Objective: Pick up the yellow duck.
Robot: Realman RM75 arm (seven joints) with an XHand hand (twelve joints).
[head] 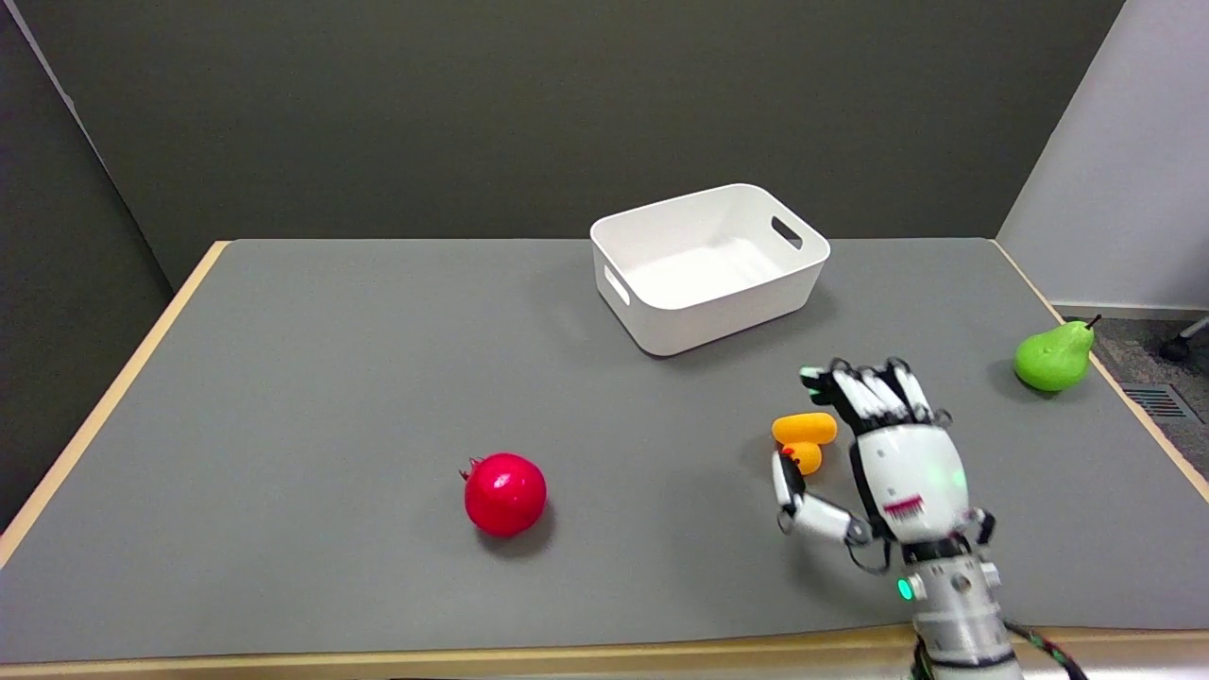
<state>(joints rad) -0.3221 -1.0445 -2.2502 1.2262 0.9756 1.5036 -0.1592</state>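
The yellow duck (804, 436) lies on the grey table (283, 397), right of centre and about midway between the front and back edges. My right hand (888, 453) stands just to its right, palm turned toward the toy. The fingers (874, 389) reach past the duck's far side, and the thumb (787, 480) sits at its near side, against or almost against it. The duck seems to rest on the table in the gap between thumb and fingers, and part of it is hidden behind the hand. I see no closed grip on it.
A white plastic bin (661, 316) with handle slots stands behind the duck, toward the table's back. A red pomegranate (505, 494) lies to the left, and a green pear (1053, 355) sits near the table's right edge.
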